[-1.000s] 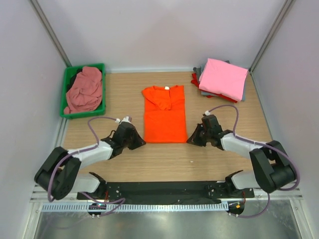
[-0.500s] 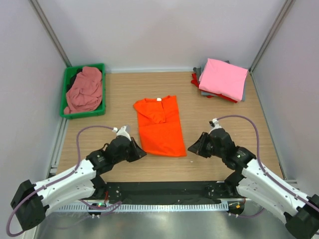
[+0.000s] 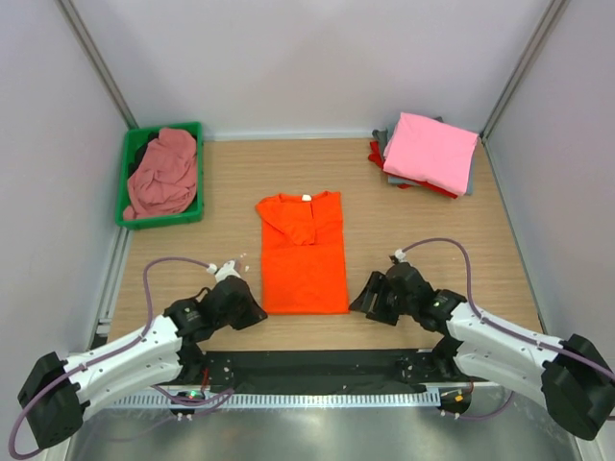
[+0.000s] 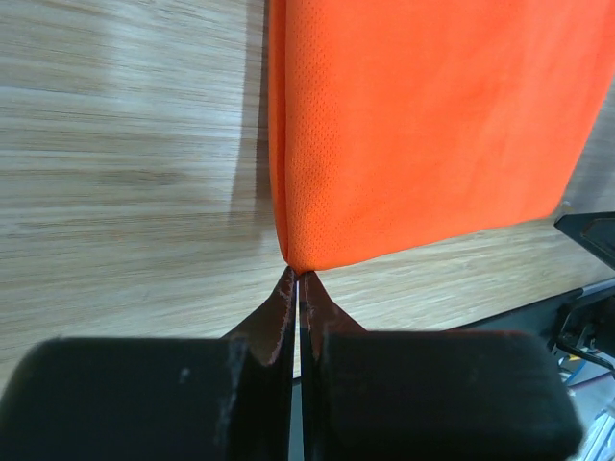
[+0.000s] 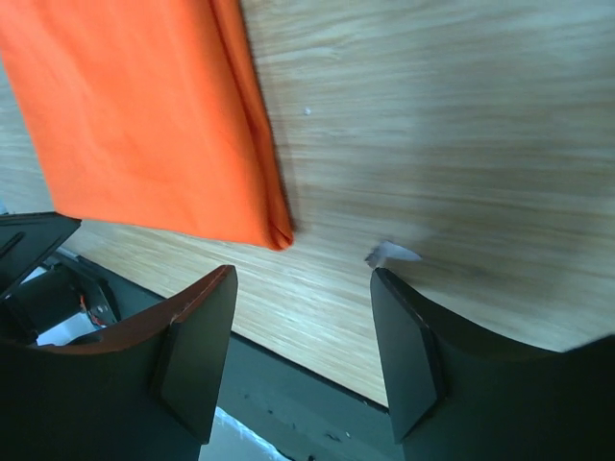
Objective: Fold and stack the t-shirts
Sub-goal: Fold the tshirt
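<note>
Bench point(image 3: 413, 240): wood top; your landmark is the orange t-shirt point(image 3: 303, 264), lying flat about mid-bench, folded into a narrow upright rectangle with the neck at the far end and one sleeve lying across its chest.

Stack of folded t-shirts: far right of the orange t-shirt, well apart from it. Pink t-shirt point(image 3: 430, 152) on top; grey point(image 3: 381, 140) and red point(image 3: 376, 154) edges show underneath.

Green bin point(image 3: 125, 192): far left of the orange t-shirt, well apart, with a crumpled dusty-pink t-shirt point(image 3: 163, 173) in it.

Left gripper point(image 3: 258, 311): at the orange t-shirt's near-left corner. Fingers pressed fully together; on the wrist view the corner of the cloth runs straight into the tips, so it reads as nipped at its very edge.

Right gripper point(image 5: 303, 279): just off the near-right corner. Fingers stand well apart, nothing between them, cloth not touched.

White neck label point(image 3: 307, 197): at the orange t-shirt's far edge.

Small white scrap point(image 5: 389, 254): on the bench just right of the near-right corner.
</note>
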Controlling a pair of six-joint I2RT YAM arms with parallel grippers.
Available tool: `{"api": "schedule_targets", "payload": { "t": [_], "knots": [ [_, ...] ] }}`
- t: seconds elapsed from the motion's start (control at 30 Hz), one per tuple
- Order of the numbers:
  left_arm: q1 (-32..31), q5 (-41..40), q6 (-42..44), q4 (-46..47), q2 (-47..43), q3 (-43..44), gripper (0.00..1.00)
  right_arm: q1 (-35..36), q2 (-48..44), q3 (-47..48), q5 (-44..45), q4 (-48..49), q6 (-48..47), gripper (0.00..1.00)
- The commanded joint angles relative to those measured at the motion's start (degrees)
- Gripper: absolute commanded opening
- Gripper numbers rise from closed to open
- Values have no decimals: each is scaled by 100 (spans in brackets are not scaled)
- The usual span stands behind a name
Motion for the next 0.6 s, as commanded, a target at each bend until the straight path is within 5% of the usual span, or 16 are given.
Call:
{"api": "schedule_targets", "payload": {
  "t": [0.0, 0.57],
  "knots": [
    [-21, -192, -98, -23, -23, -14, 0, 89, 419, -147, 55, 466, 43, 64],
    [-21, -209, -80, -6, -23, -119, 0, 677, 1148, -120, 503, 1074, 395, 41]
  ]
}}
